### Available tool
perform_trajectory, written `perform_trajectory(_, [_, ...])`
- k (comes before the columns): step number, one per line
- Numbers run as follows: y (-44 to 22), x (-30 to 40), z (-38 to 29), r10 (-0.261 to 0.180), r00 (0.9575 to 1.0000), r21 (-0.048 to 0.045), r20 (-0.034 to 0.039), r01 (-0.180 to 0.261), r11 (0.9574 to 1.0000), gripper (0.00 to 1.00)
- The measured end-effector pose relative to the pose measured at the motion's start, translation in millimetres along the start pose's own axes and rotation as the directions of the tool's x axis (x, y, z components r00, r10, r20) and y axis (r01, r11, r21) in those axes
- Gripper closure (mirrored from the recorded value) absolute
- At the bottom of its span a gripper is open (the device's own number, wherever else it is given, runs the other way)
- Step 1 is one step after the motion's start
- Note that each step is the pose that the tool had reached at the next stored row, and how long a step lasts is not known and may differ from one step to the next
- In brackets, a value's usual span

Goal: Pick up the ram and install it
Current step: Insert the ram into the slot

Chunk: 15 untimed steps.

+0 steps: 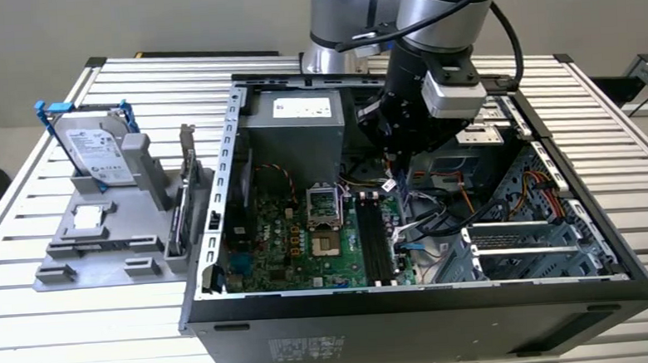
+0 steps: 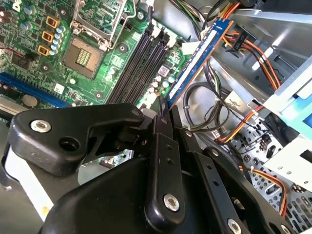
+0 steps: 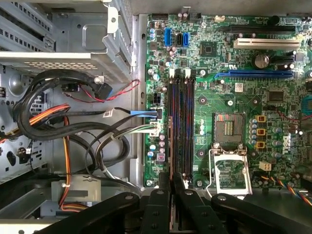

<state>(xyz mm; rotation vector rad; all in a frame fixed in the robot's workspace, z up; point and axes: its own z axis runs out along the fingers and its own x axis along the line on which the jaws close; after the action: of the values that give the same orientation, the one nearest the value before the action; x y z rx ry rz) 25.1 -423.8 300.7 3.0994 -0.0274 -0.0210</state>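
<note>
The ram [image 2: 197, 58], a long thin blue circuit-board stick with a white label, is pinched edge-on between the black linkage fingers [image 2: 161, 146] of the gripper [image 2: 163, 114], hanging over the green motherboard [image 3: 229, 92] inside the open black tower case [image 1: 420, 318]. In the first wrist view it reads as a thin edge [image 3: 170, 141] just beside the row of dark memory slots [image 3: 183, 122], roughly parallel to them, near the case's drive-bay side. Pick looks done; the stick is not seated, the slots look bare, and whether it touches a slot I can't tell. Off the case, on the slatted metal table [image 1: 43, 329], a grey parts fixture [image 1: 105, 243] holds a silver hard drive in a blue bracket [image 1: 89, 148]. An orange and black cable bundle [image 3: 63, 131] sits near the slots.
</note>
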Motion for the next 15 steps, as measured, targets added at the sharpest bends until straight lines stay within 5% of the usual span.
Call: perform_trajectory(15, [-0.2,0.1,5.1,0.000,1.0000,-0.0002,0.0000,0.000,1.0000,1.00])
